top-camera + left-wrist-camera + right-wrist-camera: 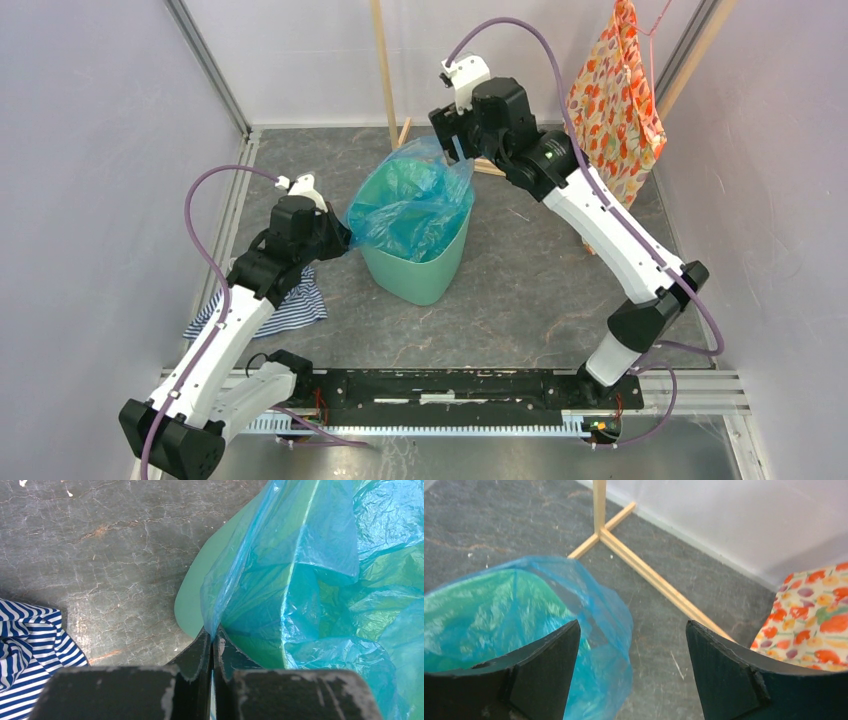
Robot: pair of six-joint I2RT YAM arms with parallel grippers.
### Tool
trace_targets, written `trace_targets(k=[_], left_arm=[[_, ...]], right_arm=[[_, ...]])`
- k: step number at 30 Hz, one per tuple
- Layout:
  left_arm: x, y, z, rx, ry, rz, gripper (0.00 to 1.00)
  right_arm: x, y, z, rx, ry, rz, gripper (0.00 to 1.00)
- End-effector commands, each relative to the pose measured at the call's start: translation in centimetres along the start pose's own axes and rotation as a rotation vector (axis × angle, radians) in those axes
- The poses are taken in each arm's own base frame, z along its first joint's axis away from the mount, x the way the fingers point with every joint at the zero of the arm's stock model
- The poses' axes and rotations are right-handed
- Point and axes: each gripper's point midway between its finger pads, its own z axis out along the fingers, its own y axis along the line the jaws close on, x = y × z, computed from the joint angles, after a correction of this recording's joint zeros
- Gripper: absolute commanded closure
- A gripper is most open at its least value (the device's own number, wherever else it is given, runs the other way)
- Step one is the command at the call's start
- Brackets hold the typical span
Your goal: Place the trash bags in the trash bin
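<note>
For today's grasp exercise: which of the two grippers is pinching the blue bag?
The left gripper: its jaws are shut on the edge of the trash bag, while the right gripper stands open.

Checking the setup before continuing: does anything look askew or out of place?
The blue bag hangs inside the green bin with its edge not yet fitted all round the rim, and a striped cloth lies crumpled beside the left arm.
</note>
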Motion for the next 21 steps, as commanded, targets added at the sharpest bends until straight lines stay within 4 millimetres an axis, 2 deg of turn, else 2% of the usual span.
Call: trace_targets(k=[1,5,11,16,19,21], left_arm=[[-1.0,-0.6,-0.1,0.028,-0.041,-0.017,0.93],[-1.1,-0.6,-0.2,0.026,-0.041,-0.014,0.93],[-1.1,-0.7,-0.2,0.03,-0.041,-0.015,0.93],[-1.1,-0.7,-0.3,0.031,-0.045,-0.017,0.93],[-1.1,-0.7,-0.3,0.03,-0.044,-0.017,0.93],[-1.1,-0.7,-0.3,0.031,-0.045,-0.017,0.93]], right_arm=[[1.7,-0.8,-2.5,0.015,0.043,0.053,0.17],[3.3,0.4,-3.6,-0.06,0.06,0.091,0.17],[5.2,1.4,-3.6,-0.09,0.074,0.145,0.2],[5.6,1.7,-3.6,-0.098,0.059,0.196,0.32],[5.4,2.0,-3.9,-0.119,0.054,0.205,0.47],[5.3,1.8,-4.2,-0.116,0.056,0.203,0.62]])
